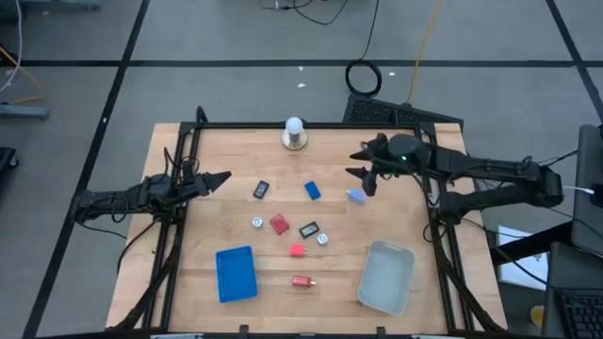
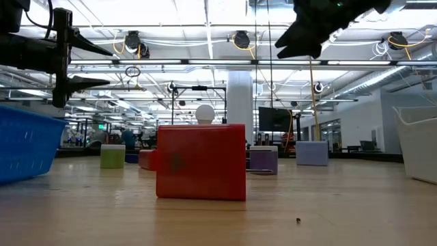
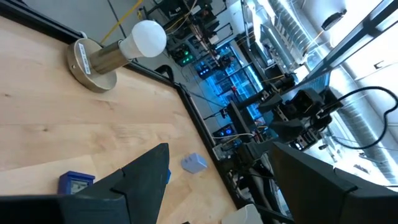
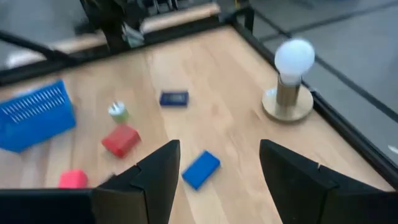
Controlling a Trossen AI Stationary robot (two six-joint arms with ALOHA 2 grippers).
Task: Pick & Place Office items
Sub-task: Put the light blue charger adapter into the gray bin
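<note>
Across the middle of the worktop [image 1: 188, 212] lay the office items, loosely scattered with bare wood between them: a blue block [image 1: 312, 191] and a light-blue block [image 1: 356, 196] toward the far side, a black rectangle [image 1: 261, 189] left of them, a red block [image 1: 279, 224] and a second black rectangle [image 1: 308, 229] at the centre, small silvery bits [image 1: 257, 222] beside these, a pink block [image 1: 298, 250] and another red piece [image 1: 301, 281] nearer the front edge. Flanking that front group sat the blue tray [image 1: 236, 273] on the left and the clear grey bin [image 1: 386, 275] on the right. Against the far edge stood the white ball on its metal base [image 1: 294, 134]. The right tool [image 1: 361, 164] hung raised near the far right corner, just beyond the light-blue block, jaws parted and holding nothing. The left tool [image 1: 222, 178] hovered over the left edge, also parted and empty, with open wood between it and the nearest black rectangle
</note>
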